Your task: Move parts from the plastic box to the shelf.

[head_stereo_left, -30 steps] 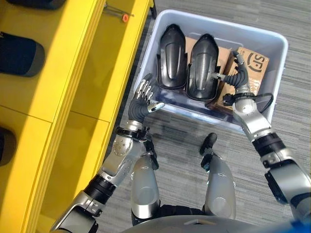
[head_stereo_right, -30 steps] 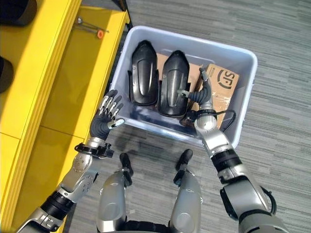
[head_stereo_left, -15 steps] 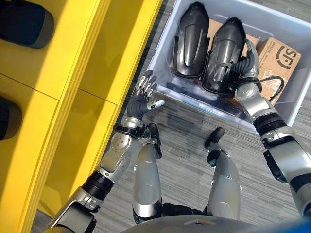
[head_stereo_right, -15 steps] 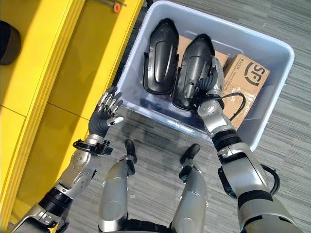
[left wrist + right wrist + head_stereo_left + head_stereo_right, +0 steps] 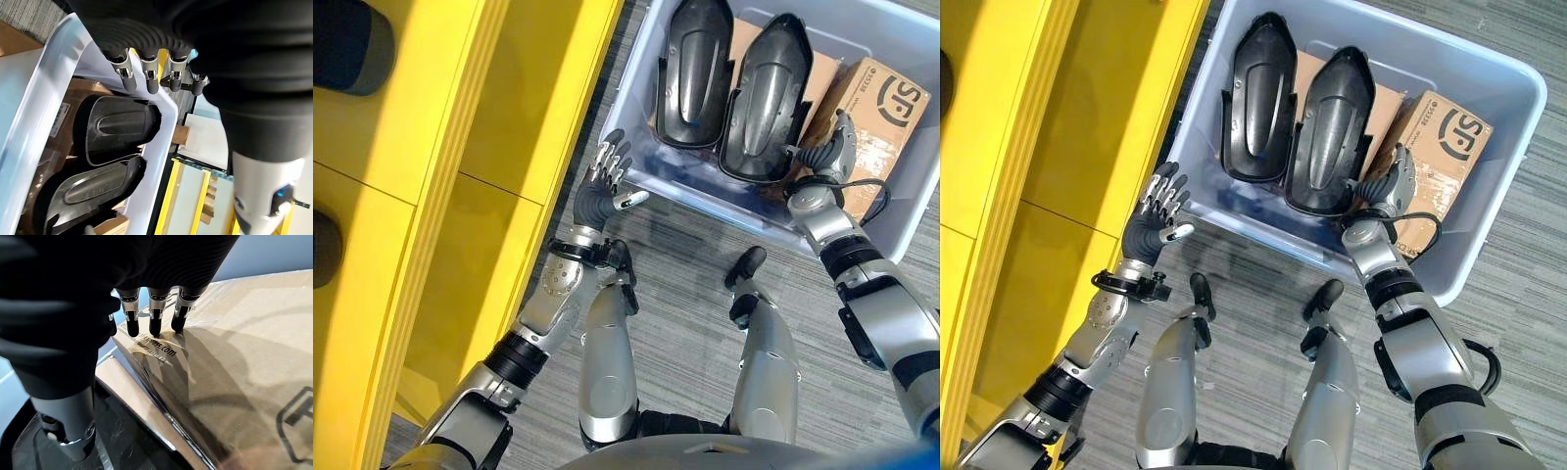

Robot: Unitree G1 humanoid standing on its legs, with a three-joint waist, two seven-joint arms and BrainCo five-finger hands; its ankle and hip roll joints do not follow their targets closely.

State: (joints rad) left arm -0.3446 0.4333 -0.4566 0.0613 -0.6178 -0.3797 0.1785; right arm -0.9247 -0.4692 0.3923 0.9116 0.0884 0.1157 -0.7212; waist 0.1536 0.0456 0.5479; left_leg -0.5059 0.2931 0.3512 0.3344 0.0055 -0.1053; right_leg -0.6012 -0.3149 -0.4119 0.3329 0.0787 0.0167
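Two black shell-shaped parts lie side by side in the pale plastic box (image 5: 1273,235): the left part (image 5: 693,73) and the right part (image 5: 766,98). My right hand (image 5: 824,157) is inside the box, open, in the gap between the right part and a brown cardboard box (image 5: 876,108). In the right wrist view its straight fingers (image 5: 151,318) reach over the cardboard and its thumb (image 5: 68,431) hangs above the black part's edge, holding nothing. My left hand (image 5: 602,191) hovers open just outside the box's near left corner, fingers (image 5: 149,81) spread by the rim.
The yellow shelf (image 5: 431,147) runs along the left, with dark rounded things (image 5: 352,44) lying on its boards. A second flat cardboard piece (image 5: 741,39) lies under the two parts. Grey carpet floor (image 5: 685,264) lies between the shelf and the box.
My right hand has come down by the right part's edge, beside the cardboard box. The camera has shifted a little. My left hand stays by the box corner.
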